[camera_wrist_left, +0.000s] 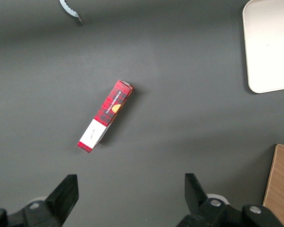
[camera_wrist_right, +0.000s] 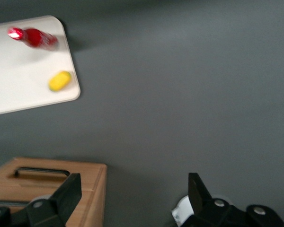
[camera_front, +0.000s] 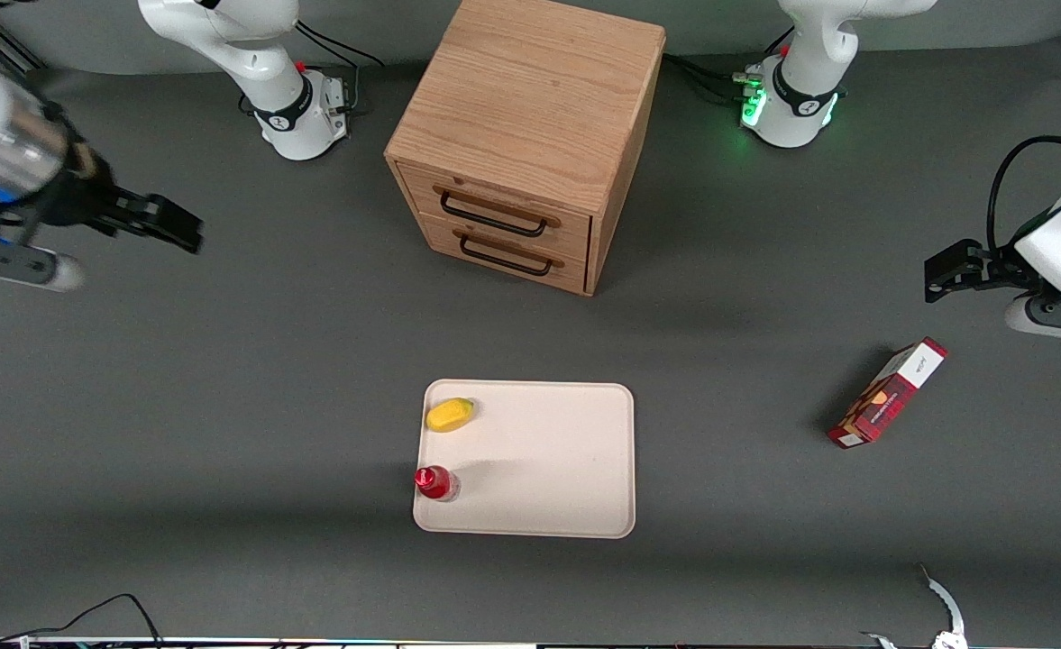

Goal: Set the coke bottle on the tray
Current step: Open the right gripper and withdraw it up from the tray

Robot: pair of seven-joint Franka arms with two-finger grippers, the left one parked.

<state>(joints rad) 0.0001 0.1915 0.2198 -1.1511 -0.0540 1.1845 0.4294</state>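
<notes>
The coke bottle [camera_front: 435, 482], small and red with a red cap, stands upright on the cream tray [camera_front: 548, 460], at the tray's corner nearest the front camera on the working arm's side. It also shows in the right wrist view [camera_wrist_right: 33, 37], on the tray [camera_wrist_right: 19, 80]. My right gripper [camera_front: 178, 225] is open and empty, held above the bare table toward the working arm's end, well away from the tray. In the right wrist view the gripper [camera_wrist_right: 134, 184] has its two fingers spread wide with nothing between them.
A yellow fruit [camera_front: 450, 415] lies on the tray, farther from the front camera than the bottle. The wooden drawer cabinet [camera_front: 530, 135] stands farther back, drawers shut. A red carton [camera_front: 891, 394] lies on the table toward the parked arm's end.
</notes>
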